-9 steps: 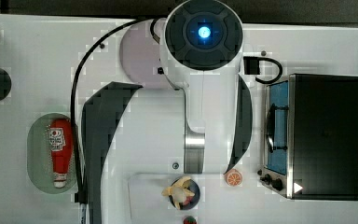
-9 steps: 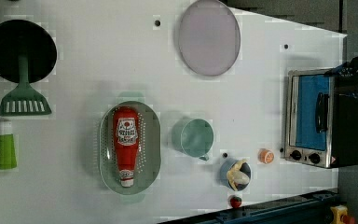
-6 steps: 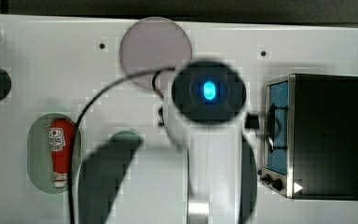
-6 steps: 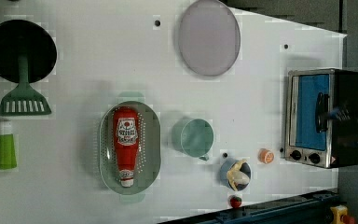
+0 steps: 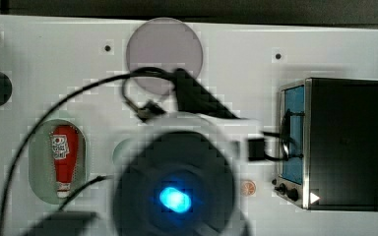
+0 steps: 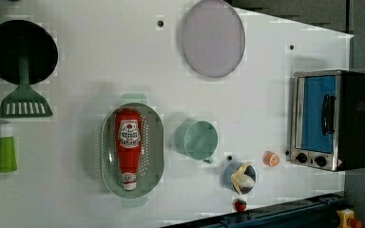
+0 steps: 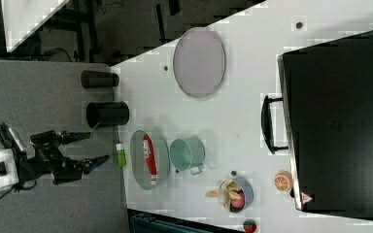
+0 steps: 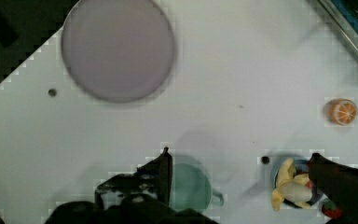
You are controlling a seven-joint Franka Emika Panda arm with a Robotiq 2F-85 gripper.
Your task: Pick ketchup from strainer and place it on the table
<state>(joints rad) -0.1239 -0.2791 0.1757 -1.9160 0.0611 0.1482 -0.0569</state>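
The gripper point(image 7: 90, 148) hangs high above the middle of the table, its two dark fingers point(image 7: 73, 137) spread wide apart with nothing between them. In the wrist view the same fingers frame the green cup point(image 8: 191, 187) and a small blue bowl point(image 8: 294, 183) holding a peeled banana.

Nearest the front edge of the table point(image 6: 100, 61) in the left view, a small red fruit point(image 6: 240, 205) lies just by the edge, with the blue bowl point(image 6: 240, 176) just behind it and an orange half point(image 6: 271, 158) a little toward the toaster oven point(image 6: 331, 119), which stands at the left view's right edge of the table.

Toward the middle, the strainer point(image 6: 132, 151) sits flat on the table, and the ketchup point(image 6: 129, 147) lies lengthwise inside it, label up, white cap pointing at the front edge. The green cup point(image 6: 198, 140) stands just beside the strainer, apart from it, on the oven side. In the top view the arm's blurred body covers the cup, while the ketchup point(image 5: 65, 158) shows untouched in the strainer point(image 5: 38, 164).

At the left view's left edge, a green bottle point(image 6: 4, 148) lies near the front, then a green spatula point(image 6: 24, 99) whose handle stands in a tall black round container point(image 6: 21, 51).

Farthest back, the grey-lilac disc point(image 6: 213, 38) rests flat near the rear edge, between two bolt holes.
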